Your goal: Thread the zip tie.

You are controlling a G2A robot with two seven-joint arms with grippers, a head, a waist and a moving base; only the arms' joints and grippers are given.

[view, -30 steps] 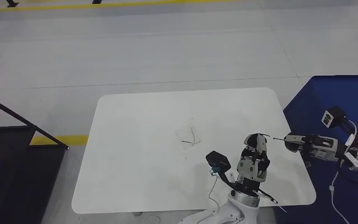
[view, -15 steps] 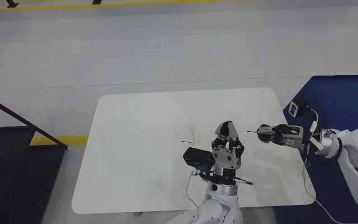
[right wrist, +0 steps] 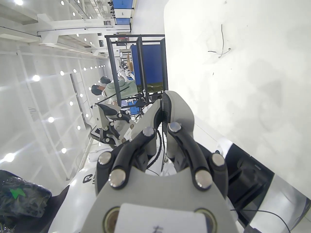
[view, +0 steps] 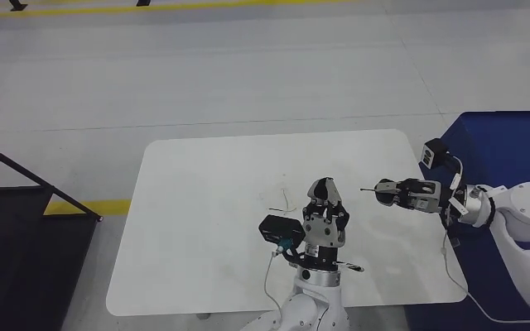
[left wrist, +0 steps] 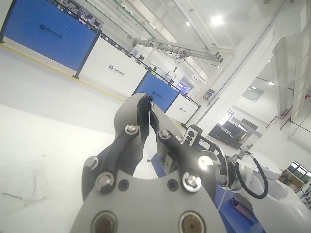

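Observation:
My left gripper [view: 323, 184] hangs over the middle of the white table [view: 207, 240], pointing away from the robot. It is shut, and a small black tip [left wrist: 151, 96] pokes out between its fingertips. The right wrist view shows a thin dark strip [right wrist: 111, 95] beside that gripper [right wrist: 104, 111]. To its right my right gripper [view: 379, 189] points toward it, shut on a thin black zip tie [view: 368, 189] that sticks out toward the left gripper. A short gap separates the two. Its own wrist view shows the right gripper [right wrist: 162, 98] with jaws pressed together.
Loose thin ties [view: 281, 201] lie on the table just left of the left gripper, also seen as ties [right wrist: 222, 42]. A blue panel [view: 489, 141] stands off the table's right edge and a black frame [view: 33, 240] off its left.
The left arm has swung left, from the table's front right toward the middle. The right gripper has moved left, in over the table, but its tie is now a little farther from the left gripper.

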